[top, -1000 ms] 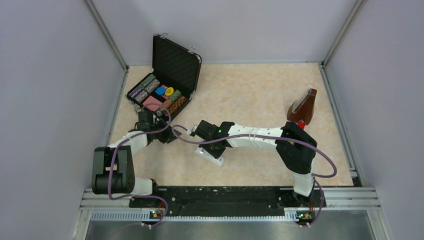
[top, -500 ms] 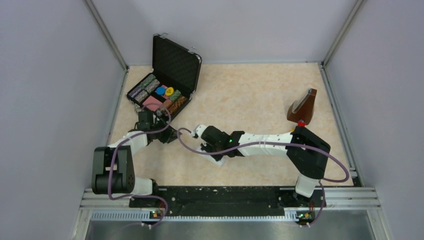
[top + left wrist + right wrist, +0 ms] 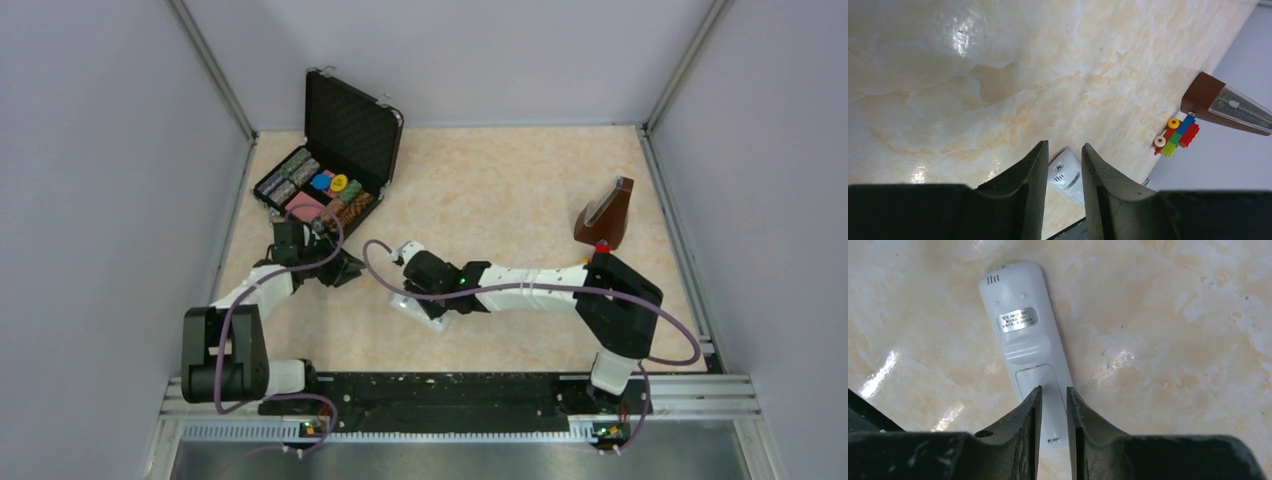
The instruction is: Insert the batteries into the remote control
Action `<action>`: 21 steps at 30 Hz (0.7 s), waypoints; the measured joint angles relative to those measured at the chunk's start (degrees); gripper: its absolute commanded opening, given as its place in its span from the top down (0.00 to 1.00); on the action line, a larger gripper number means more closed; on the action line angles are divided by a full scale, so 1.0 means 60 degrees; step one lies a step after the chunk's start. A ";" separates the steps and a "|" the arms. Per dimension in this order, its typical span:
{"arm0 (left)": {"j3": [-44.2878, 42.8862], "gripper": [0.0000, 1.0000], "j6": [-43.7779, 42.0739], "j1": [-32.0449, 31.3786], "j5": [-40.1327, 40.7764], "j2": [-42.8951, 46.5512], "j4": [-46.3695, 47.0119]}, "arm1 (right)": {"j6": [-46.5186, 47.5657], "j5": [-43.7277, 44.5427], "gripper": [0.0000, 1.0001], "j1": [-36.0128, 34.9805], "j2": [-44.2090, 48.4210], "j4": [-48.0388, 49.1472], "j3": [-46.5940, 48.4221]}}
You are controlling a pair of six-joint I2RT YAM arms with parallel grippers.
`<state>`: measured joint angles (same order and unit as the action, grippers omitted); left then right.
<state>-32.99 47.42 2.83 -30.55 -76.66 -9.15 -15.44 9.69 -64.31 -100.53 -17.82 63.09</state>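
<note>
Marbled beige table (image 3: 1173, 315): right pincer (image 3: 1053, 388), narrowly apart, poised over slim white plastic remote control (image 3: 1020, 320), six-o'clock end; best press squarely on its cover. Left pincer (image 3: 1065, 145) apart, empty.

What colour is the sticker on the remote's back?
Silver sticker with dark print, on the white remote; clearest in right wrist view.

Pairs white links with black joint housings on left arm (image 3: 255, 288) and right arm (image 3: 530, 282). Trails a purple cable (image 3: 366, 258) along each. Ends in matte black tapered fingers (image 3: 1030, 425), scuffed.
</note>
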 measured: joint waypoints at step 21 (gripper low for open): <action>0.0022 0.75 0.0688 -0.3424 -0.0295 0.1636 -0.0692 | -0.7548 -0.0022 0.82 0.0871 0.3173 -0.1672 -0.2029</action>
<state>-32.86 51.55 -17.72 -32.32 -66.85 -13.30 -60.73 9.56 -59.09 -81.49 -27.86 50.92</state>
